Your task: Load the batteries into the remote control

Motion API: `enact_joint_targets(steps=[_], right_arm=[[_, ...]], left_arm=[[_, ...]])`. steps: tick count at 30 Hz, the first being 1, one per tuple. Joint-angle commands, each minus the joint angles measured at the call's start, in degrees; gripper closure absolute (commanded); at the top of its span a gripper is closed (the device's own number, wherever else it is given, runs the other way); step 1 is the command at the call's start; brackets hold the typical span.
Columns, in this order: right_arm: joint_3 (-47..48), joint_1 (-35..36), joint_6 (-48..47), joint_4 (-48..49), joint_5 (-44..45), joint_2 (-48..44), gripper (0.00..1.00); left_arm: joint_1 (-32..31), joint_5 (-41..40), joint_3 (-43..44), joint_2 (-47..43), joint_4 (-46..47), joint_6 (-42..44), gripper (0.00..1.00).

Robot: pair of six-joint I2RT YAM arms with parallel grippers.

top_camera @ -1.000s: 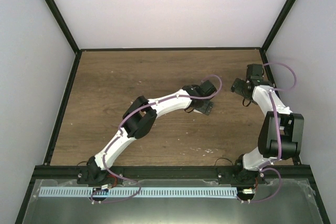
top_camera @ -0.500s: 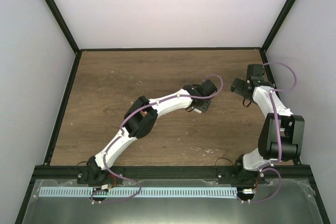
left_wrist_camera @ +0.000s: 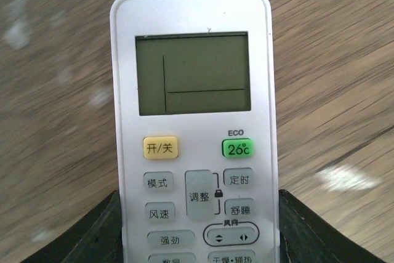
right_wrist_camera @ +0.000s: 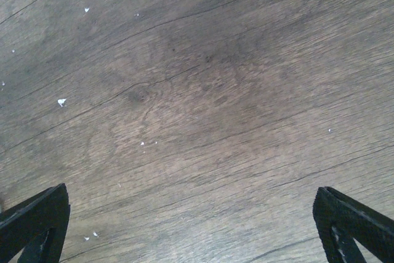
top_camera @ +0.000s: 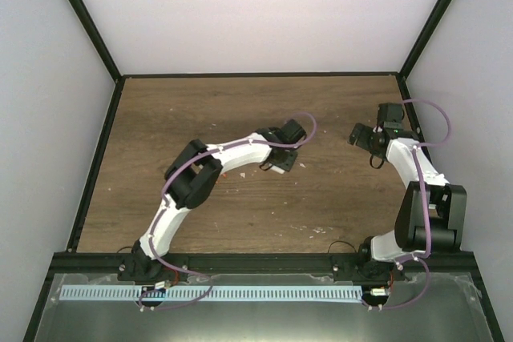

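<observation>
Wood table point(top_camera: 160, 118), 2 arms. Mid-table, L gripper point(left_wrist_camera: 197, 238) pinches the 1 remote control point(left_wrist_camera: 194, 60) by its lower end, display + buttons facing the wrist cam. Farther back on the R side, R gripper point(right_wrist_camera: 194, 217) is spread wide above wood w/ several white crumbs point(right_wrist_camera: 61, 101).

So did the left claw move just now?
Yes. The left claw slid to the left, farther from the table's right edge, and it is gripping the remote control.
</observation>
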Motion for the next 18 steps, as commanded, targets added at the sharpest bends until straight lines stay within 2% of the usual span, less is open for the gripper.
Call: enact_joint_targets(steps=[1, 8, 12, 18], right_arm=[[-0.22, -0.18, -1.06, 1.22, -2.02, -1.12, 0.0], [0.77, -0.18, -1.61, 1.47, -3.25, -0.22, 0.0], [2.06, -0.13, -1.97, 0.94, -3.39, 0.82, 0.0], [3.48, -0.18, -1.98, 0.73, -3.46, 1.87, 0.0]], left_arm=[[1.72, 1.26, -11.84, -7.38, 0.05, 1.91, 0.73], [3.84, 6.05, -22.34, -14.97, 1.95, 1.86, 0.72], [5.47, 8.39, -25.3, -16.56, 3.29, 3.28, 0.58], [5.93, 10.08, -23.25, -14.78, 3.45, 5.51, 0.43]])
